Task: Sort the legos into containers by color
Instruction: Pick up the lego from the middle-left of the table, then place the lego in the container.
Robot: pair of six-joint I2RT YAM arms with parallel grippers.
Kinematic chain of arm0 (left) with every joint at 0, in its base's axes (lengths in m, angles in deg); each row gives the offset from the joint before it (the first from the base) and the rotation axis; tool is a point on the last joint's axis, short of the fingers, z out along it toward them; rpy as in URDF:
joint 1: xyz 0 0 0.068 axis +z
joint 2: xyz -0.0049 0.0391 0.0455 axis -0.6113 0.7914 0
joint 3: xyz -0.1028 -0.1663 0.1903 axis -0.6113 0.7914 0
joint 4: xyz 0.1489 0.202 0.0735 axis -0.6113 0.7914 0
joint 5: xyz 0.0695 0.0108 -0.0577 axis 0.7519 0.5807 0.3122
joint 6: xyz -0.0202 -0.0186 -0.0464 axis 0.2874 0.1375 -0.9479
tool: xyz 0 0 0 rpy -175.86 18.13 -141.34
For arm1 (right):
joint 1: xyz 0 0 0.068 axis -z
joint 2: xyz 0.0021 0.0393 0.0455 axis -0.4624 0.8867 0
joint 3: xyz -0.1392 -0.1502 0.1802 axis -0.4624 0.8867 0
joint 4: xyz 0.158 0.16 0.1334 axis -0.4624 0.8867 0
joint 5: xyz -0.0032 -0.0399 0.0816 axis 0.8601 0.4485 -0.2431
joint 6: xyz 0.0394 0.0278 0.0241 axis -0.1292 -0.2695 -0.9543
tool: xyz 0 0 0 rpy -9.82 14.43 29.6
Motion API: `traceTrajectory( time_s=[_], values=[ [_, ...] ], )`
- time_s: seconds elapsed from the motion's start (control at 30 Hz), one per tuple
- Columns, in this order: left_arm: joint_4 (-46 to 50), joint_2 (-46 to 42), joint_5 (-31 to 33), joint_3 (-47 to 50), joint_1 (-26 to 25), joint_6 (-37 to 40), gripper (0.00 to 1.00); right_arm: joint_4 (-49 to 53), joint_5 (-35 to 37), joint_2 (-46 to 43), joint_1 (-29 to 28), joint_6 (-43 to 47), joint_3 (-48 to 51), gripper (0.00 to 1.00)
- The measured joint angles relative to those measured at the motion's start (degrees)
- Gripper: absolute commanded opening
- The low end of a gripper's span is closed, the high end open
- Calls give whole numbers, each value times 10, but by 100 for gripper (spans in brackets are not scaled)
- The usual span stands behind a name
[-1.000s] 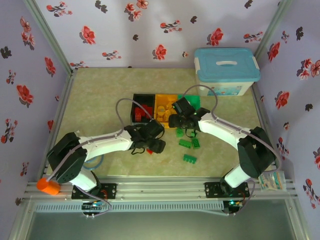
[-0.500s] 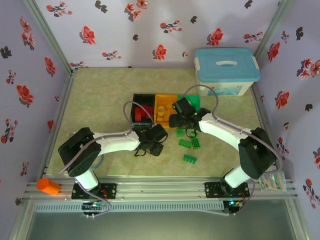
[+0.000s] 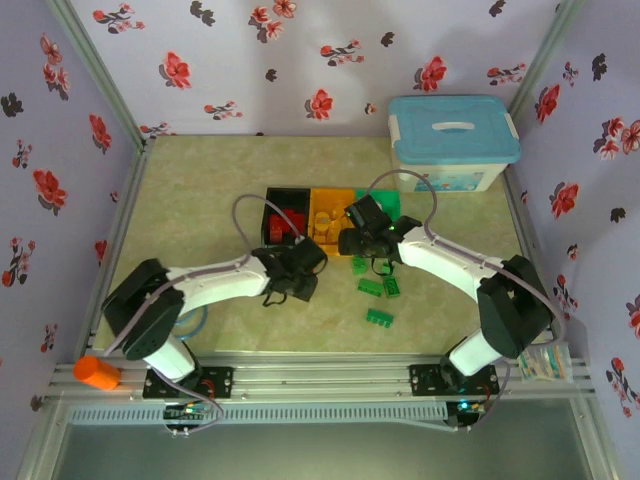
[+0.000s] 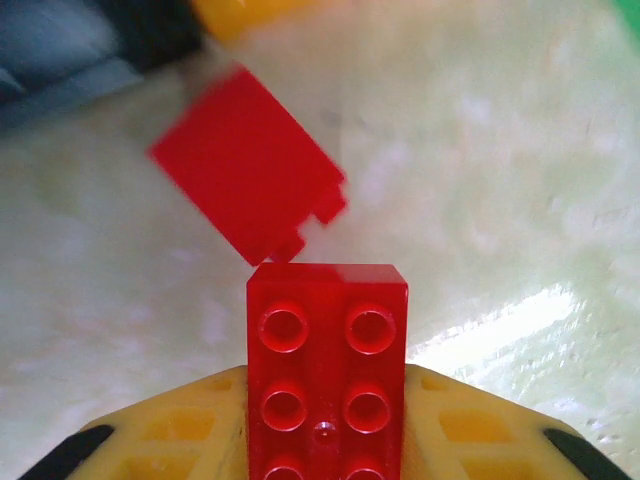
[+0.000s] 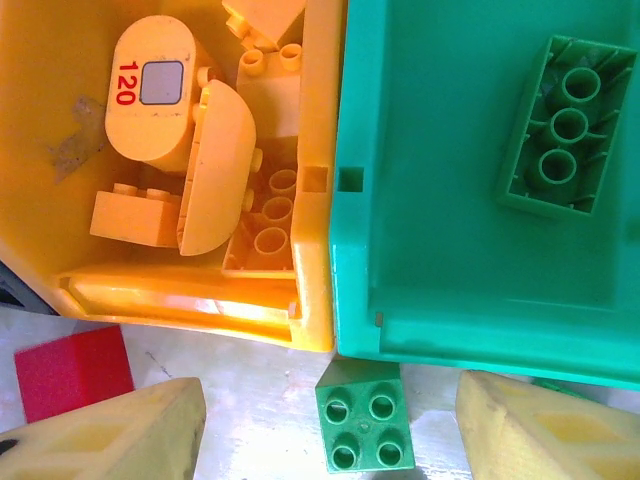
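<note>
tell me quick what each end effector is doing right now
Left end effector: closed on a red studded plastic brick.
Right end effector: open over a small green square plastic brick, not gripping it.

Beige table (image 3: pixel 200 190): containers (image 3: pixel 332 192), loose green legos (image 3: pixel 379 317), white tub (image 3: pixel 455 140).

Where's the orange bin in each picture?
Top view: the orange bin is the middle one of three in a row, just above centre, partly under the right arm.
Left wrist: probably the blurry orange patch at the top edge.
Right wrist: the left half, holding orange-yellow bricks.
Shared landmark: the green bin touching its right side, seen from the top and the right wrist.
</note>
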Motion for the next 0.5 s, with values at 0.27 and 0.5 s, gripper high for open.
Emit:
traceTrajectory(
  time_s=[0.27, 0.5],
  values=[
    [-26, -51, -21, -52, 131, 14, 32, 0, 0, -2, 0, 0, 1, 67],
    [-35, 5, -44, -120, 185, 27, 32, -3, 0, -30, 0, 0, 25, 67]
  ],
)
